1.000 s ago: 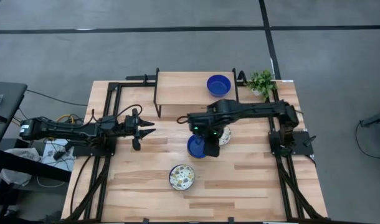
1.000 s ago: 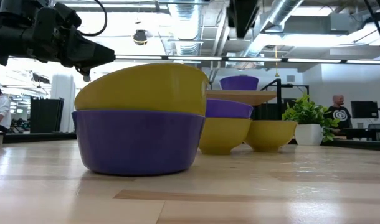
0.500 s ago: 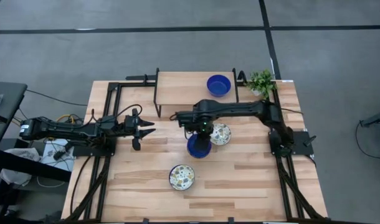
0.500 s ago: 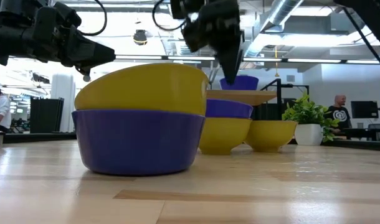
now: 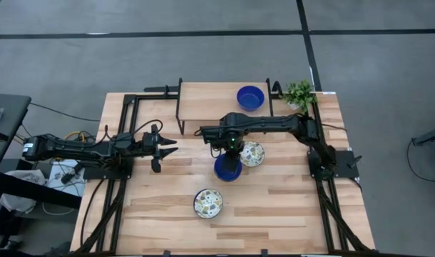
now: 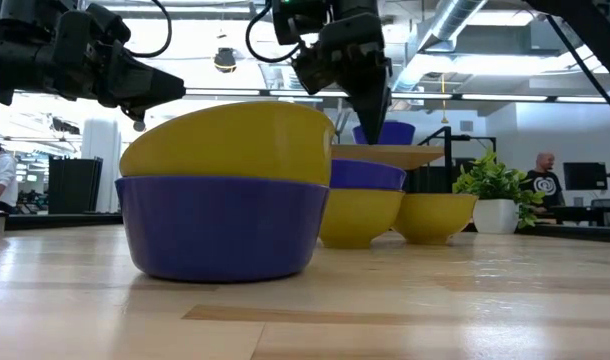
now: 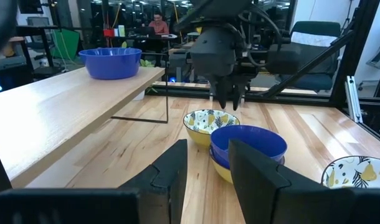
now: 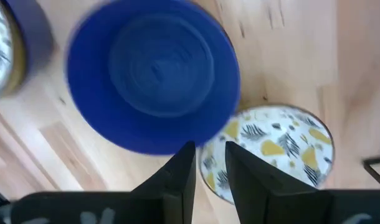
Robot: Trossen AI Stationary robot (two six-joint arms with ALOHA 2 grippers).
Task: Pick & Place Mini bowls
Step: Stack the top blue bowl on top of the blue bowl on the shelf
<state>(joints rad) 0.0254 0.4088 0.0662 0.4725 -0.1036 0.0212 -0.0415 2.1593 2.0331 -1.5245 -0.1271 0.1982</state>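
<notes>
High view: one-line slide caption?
Right hand hovers empty above a blue bowl stacked on another; left hand waits open.

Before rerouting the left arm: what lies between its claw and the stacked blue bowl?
Bare tabletop between left claw and blue bowl, per high view.

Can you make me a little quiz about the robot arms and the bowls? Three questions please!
1. True or false: the right tool, pointing down over the bowls in the middle of the table, is holding a bowl.
2. Pick one. What sits on the raised shelf? A: a flowery bowl. B: a blue bowl. C: a plant.
3. Short answer: which tool waits away from the bowls, at the table's left side?

Key
1. False. Its fingers are empty, with a small gap between them.
2. B, the blue bowl.
3. The left tool, which is open.
</notes>
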